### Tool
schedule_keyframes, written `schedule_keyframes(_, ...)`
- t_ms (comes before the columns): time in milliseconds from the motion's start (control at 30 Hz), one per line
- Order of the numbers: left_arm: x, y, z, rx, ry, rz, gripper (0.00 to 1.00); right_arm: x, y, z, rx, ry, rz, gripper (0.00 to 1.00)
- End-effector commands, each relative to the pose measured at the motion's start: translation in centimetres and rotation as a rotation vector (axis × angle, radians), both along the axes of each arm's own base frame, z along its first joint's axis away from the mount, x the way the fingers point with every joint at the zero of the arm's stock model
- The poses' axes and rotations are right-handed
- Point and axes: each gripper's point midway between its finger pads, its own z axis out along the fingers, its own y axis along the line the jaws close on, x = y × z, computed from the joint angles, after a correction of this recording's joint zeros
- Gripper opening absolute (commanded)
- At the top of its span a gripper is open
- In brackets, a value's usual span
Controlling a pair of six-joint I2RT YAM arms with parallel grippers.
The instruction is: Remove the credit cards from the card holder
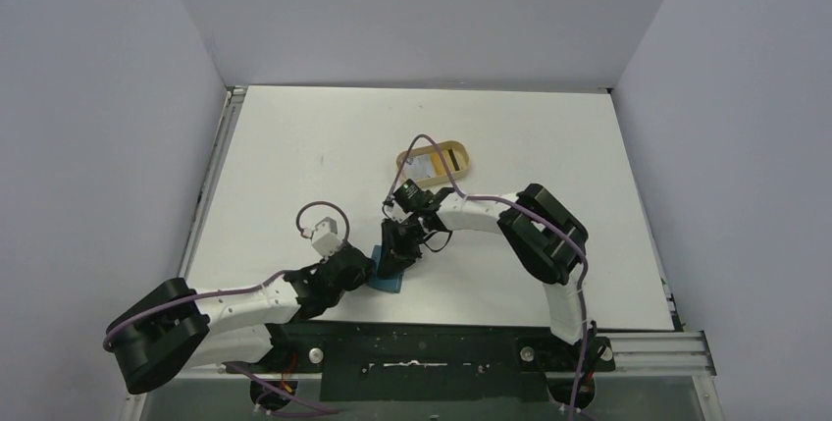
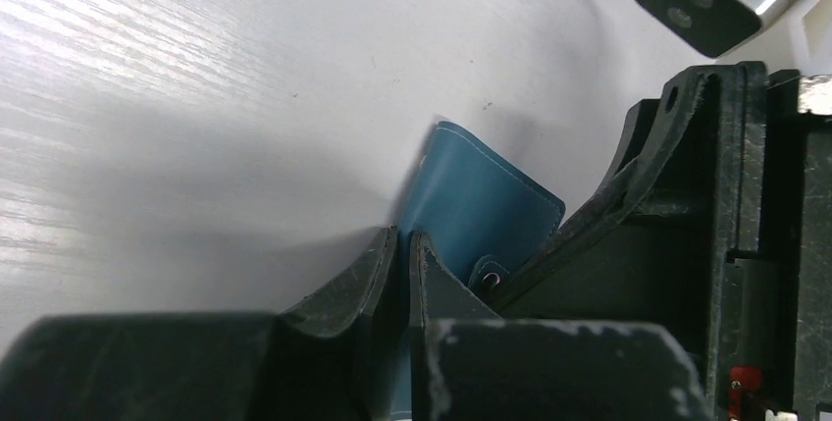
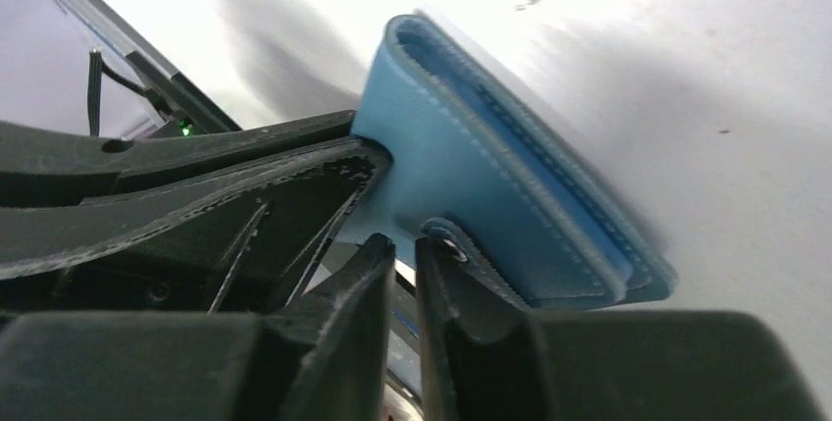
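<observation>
The teal card holder (image 1: pixel 390 284) lies near the table's front edge between my two grippers. My left gripper (image 1: pixel 370 270) is shut on one edge of it, and teal leather shows between its fingers (image 2: pixel 378 264). In the right wrist view the card holder (image 3: pixel 481 161) stands folded on edge, its snap tab (image 3: pixel 446 236) resting against my right gripper (image 3: pixel 404 242). That gripper's jaws stand a narrow slit apart with nothing clearly held. A whitish credit card (image 1: pixel 420 164) lies in the tan tray, next to a dark stripe (image 1: pixel 452 154).
The tan oval tray (image 1: pixel 468 162) sits mid-table, just beyond the right wrist. The right arm's elbow (image 1: pixel 545 235) bulks to the right. Grey walls enclose the table on three sides, and a metal rail runs along the left edge (image 1: pixel 211 185).
</observation>
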Motion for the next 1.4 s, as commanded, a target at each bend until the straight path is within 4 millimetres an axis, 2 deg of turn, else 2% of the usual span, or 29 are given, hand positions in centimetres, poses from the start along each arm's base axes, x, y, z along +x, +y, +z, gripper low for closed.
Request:
schedule_keyframes(0,-0.5,-0.8,0.6,-0.054,0.012,-0.021,0.0,3.1,1.2,2.6,0.068,-0.237,0.03,0.23)
schedule_keyframes(133,-0.5,-0.1,0.7,-0.049,0.007,0.005,0.0,4.3,0.5,6.3,0.078,-0.36,0.064,0.33)
schedule_keyframes(233,-0.2,0.1,1.6,-0.043,-0.018,0.014,0.0,4.8,-0.2,9.2,0.082,-0.449,0.071,0.41)
schedule_keyframes(367,-0.2,0.4,2.5,0.01,-0.033,0.01,0.0,5.5,-2.2,11.1,0.027,-0.563,0.059,0.49)
schedule_keyframes(500,-0.4,0.3,3.1,0.047,-0.043,0.009,0.0,6.0,-5.1,10.2,-0.133,-0.621,0.061,0.4)
schedule_keyframes(633,-0.4,0.0,2.9,0.062,-0.038,0.014,0.0,4.9,-5.7,8.7,-0.218,-0.6,0.094,0.38)
schedule_keyframes(800,-0.1,-0.7,3.0,0.073,-0.034,0.006,0.0,4.1,-5.1,7.2,-0.323,-0.593,0.172,0.39)
schedule_keyframes(1000,-0.2,-0.5,2.8,0.081,-0.029,0.009,0.0,3.6,-3.4,7.2,-0.308,-0.576,0.193,0.39)
schedule_keyframes(1367,-0.5,-0.2,2.4,0.073,-0.019,0.019,0.0,2.0,-2.0,4.9,-0.321,-0.507,0.21,0.37)
